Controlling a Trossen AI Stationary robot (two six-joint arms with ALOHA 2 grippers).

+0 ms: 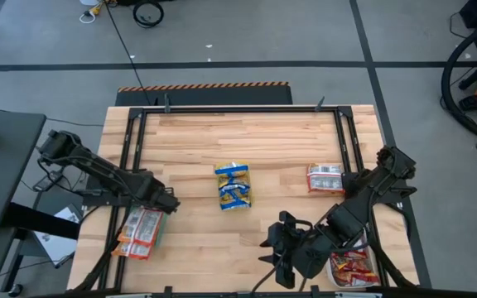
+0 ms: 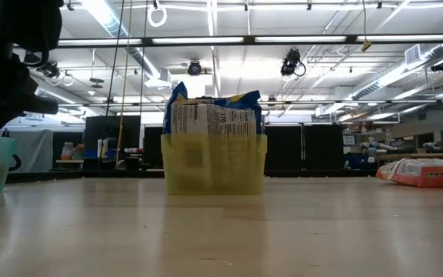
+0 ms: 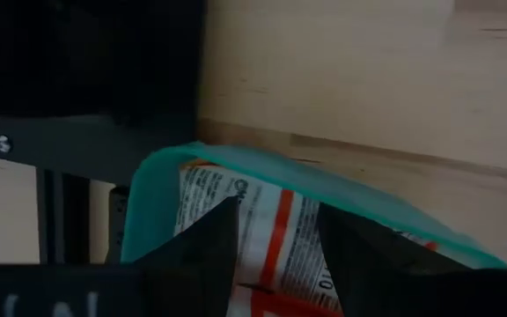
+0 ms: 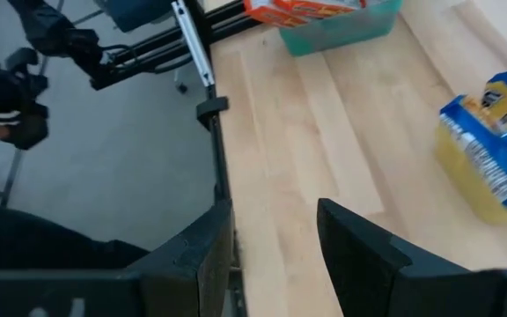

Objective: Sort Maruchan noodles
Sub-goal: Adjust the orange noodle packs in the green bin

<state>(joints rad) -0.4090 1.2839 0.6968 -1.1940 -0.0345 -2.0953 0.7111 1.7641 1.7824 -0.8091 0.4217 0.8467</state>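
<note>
Nearest the camera in the high view, at the lower right of the frame, the right gripper [image 1: 281, 263] hangs over bare wood close to the table's [image 1: 247, 132] near edge, its two dark fingers [image 4: 192, 251] parted with nothing between them. Just to its right a white tray [image 1: 374, 268] holds red packets [image 1: 353, 267].

At the lower left, the left gripper [image 1: 168, 204] sits at the rim of a green tray [image 1: 162, 230] filled with silver-white and orange-red Maruchan packets [image 1: 142, 232]. From the wrist, its fingertips [image 3: 209, 242] stand a little apart just above a silver-and-red wrapper [image 3: 271, 242] inside the teal rim [image 3: 341, 189]; I cannot tell if they touch it.

Further in, at mid-frame, a yellow tray [image 2: 214, 163] carries blue-and-yellow packets [image 1: 233, 185] standing on edge. To the right of it, near the right rail, one silver-white packet with red [image 1: 325, 178] lies flat on the wood by itself.
</note>
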